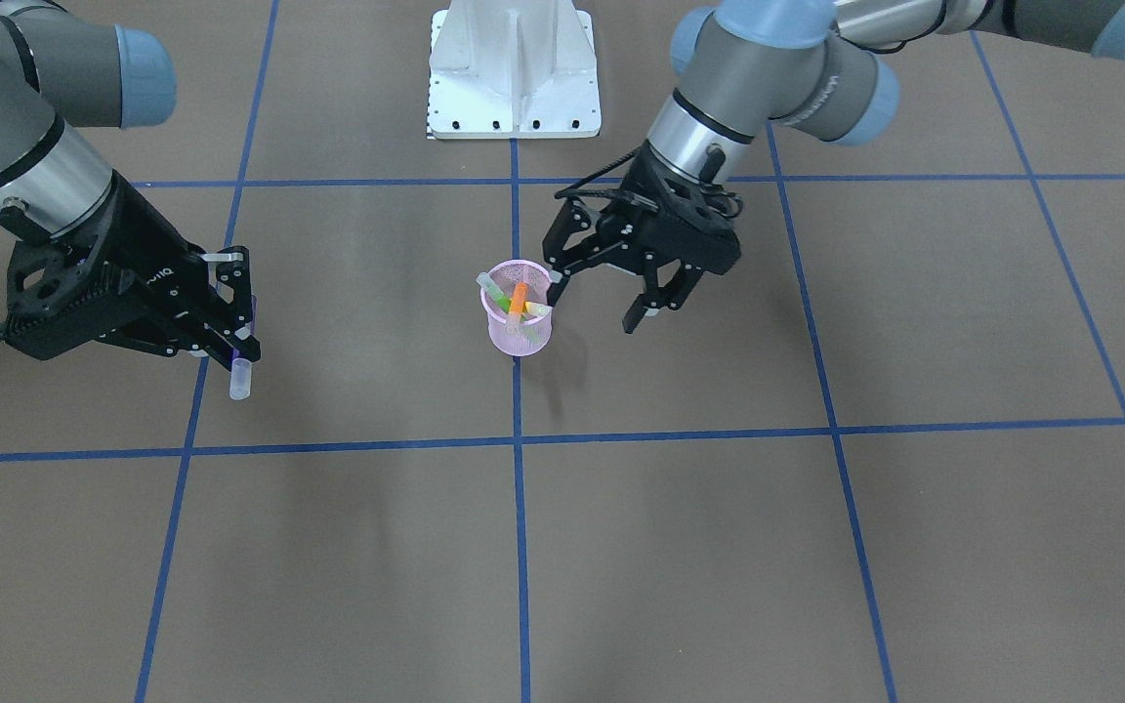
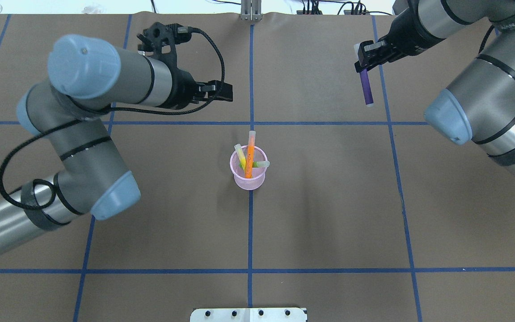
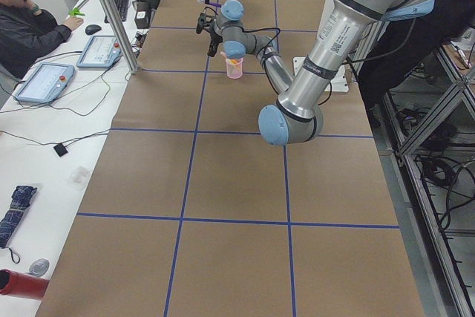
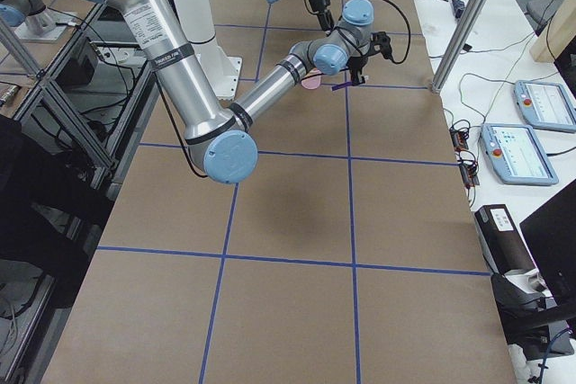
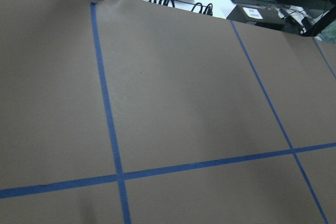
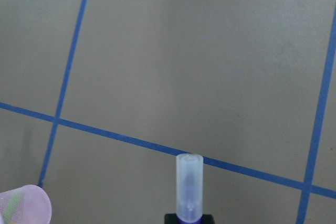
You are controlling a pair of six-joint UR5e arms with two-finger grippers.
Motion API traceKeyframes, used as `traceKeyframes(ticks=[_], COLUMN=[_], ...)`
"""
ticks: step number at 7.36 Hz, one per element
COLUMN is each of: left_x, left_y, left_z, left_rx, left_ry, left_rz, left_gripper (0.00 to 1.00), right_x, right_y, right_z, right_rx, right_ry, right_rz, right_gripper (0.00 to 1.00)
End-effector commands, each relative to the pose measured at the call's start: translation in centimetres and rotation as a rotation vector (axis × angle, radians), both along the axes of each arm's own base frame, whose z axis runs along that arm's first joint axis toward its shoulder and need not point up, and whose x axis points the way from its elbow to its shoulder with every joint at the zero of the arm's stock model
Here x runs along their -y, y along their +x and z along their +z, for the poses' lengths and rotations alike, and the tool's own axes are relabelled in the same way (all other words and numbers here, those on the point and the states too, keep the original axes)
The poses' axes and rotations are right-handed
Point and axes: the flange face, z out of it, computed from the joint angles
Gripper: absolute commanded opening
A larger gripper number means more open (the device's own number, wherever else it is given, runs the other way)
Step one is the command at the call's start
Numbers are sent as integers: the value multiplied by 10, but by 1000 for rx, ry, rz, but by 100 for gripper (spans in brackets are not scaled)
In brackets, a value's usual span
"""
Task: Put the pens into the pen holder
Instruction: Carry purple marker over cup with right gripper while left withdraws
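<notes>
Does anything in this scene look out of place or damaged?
Nothing is spilled or damaged. The pen holder stands upright; only the purple pen is outside it, gripped in the right claw.

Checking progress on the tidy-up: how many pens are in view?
3 for sure: purple pen in the right gripper; orange pen and green pen leaning in the pink pen holder. A second greenish cap at its rim may be a fourth.

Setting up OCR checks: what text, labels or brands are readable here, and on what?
None reads cleanly.
White lettering on the black right gripper: partial, illegible.
Lettering on the grey right arm: blurred.
Print on the orange pen: too small.
Sticker on the grey left arm: too small.
</notes>
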Motion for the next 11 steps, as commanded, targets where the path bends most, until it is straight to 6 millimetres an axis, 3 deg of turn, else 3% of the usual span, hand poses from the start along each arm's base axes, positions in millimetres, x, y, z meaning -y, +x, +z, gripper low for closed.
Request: traceKeyframes(ticks=[1,2,4,5,8,10,11], left_x=[43,50,57,67,87,100,107], left_y=[-58,-64,-64,-69,-91,-106,-111], left_z=[27,35,44,54,90,102,110], left_rx=[129,145,158,174,378,410,419], left_ry=[-7,-16,-33,-58,-127,-115,-131], left_rz=[70,63,58,46,106,109,100], left_gripper=[90,90,90,97,99,99,99], right_x=[-8,-19,-63,-83,-119,-171,-183], right_y=[-5,-27,-91,-117,-167,-222,-240], right_z=[-23,-31,-47,-54,-72,-70,-62], right_rx=[62,91,220,257,261,242,219], right_ry=[159,225,289,340,380,392,391], right_rz=[44,96,203,250,328,348,347], right_gripper=[0,0,0,0,0,0,0])
